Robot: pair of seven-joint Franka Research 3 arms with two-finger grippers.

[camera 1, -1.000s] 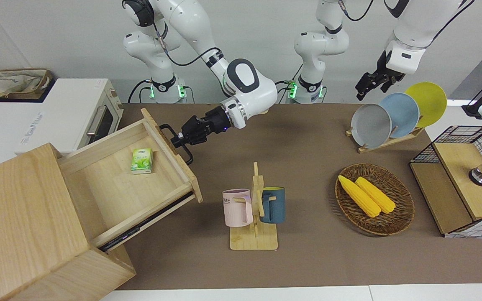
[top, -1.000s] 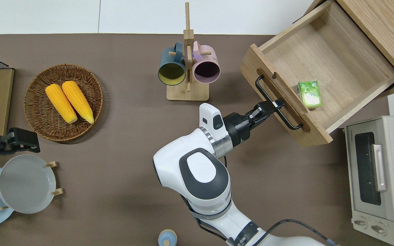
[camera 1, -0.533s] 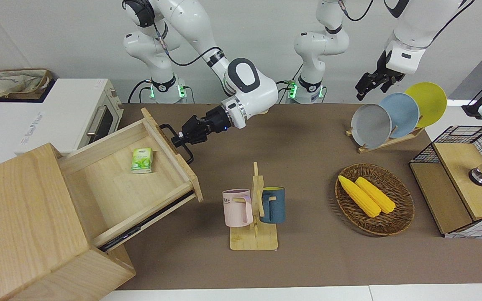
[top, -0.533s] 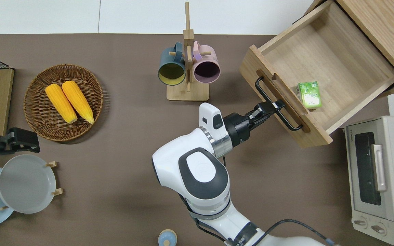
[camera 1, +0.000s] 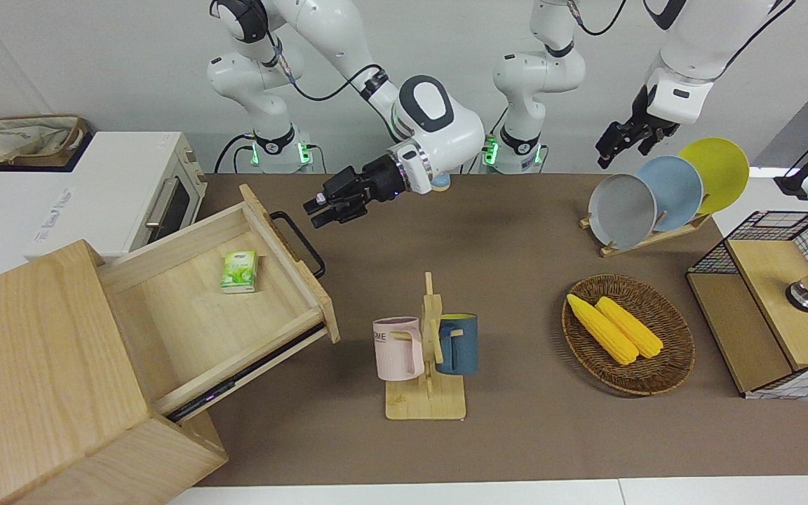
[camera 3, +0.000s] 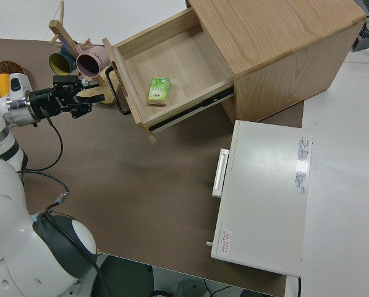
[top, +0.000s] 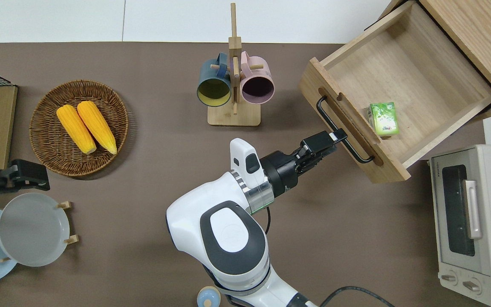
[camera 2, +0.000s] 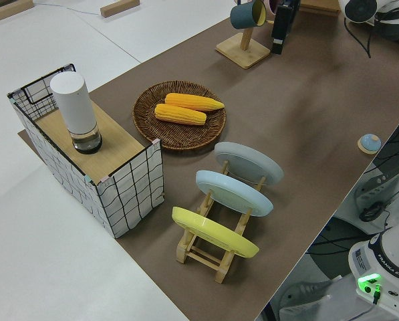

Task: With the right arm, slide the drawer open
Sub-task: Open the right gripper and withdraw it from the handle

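Note:
The pale-wood drawer [camera 1: 193, 315] stands pulled far out of its cabinet [camera 1: 32, 365]; it also shows in the overhead view [top: 420, 72] and the right side view [camera 3: 178, 59]. Its black bar handle [camera 1: 300, 242] [top: 342, 133] [camera 3: 117, 93] is free. My right gripper [camera 1: 316, 212] [top: 335, 138] [camera 3: 94, 96] is open and empty, a little off the handle, over the table just beside it. A green carton [camera 1: 238, 271] [top: 382, 118] lies in the drawer. The left arm is parked, its gripper [camera 1: 614, 147] held up.
A white toaster oven [camera 1: 116, 189] [top: 471, 221] stands beside the drawer, nearer to the robots. A mug rack [camera 1: 426, 351] [top: 233, 85] stands mid-table. A basket of corn [camera 1: 628, 334], a plate rack [camera 1: 656, 196] and a wire-mesh shelf [camera 1: 776, 301] stand toward the left arm's end.
My right gripper has let go of the handle, opened and drawn back from it, rising a little. The drawer stays open where it was.

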